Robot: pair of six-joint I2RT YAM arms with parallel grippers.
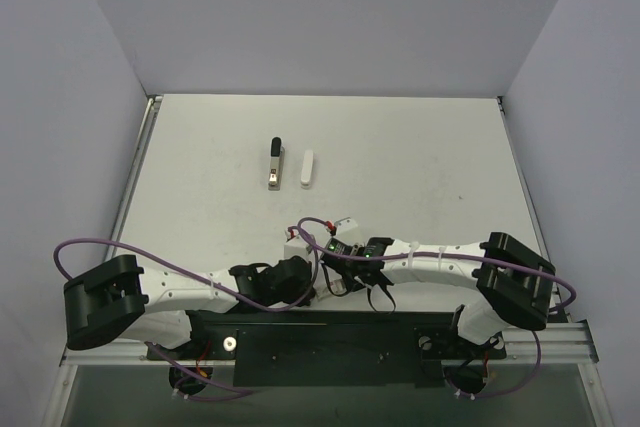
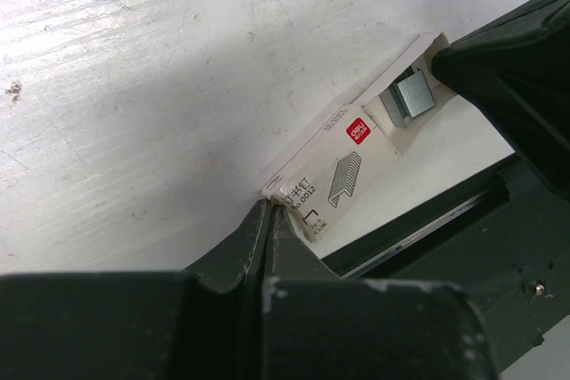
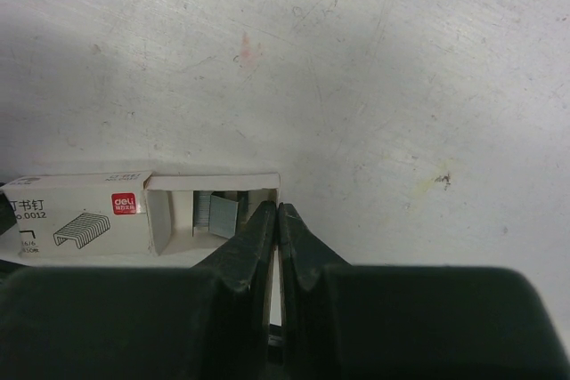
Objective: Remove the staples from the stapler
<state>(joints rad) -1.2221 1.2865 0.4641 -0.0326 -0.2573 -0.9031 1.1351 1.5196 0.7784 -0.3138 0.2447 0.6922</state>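
Note:
The stapler lies apart in two pieces at the table's middle back: the black-ended metal inner bar (image 1: 274, 162) and the white shell (image 1: 307, 168) beside it. A small white staple box (image 2: 343, 162) with a red mark lies near the front edge, its tray pulled out. A short grey strip of staples (image 2: 414, 95) sits in the tray and also shows in the right wrist view (image 3: 218, 214). My left gripper (image 2: 270, 208) is shut on the sleeve's end corner. My right gripper (image 3: 278, 211) is shut on the tray's end wall (image 3: 267, 181).
Both arms reach inward along the front edge, and the grippers face each other across the box (image 1: 296, 240). A black base rail (image 2: 427, 229) runs close in front of the box. Purple cables (image 1: 310, 219) loop over the wrists. White walls enclose the table.

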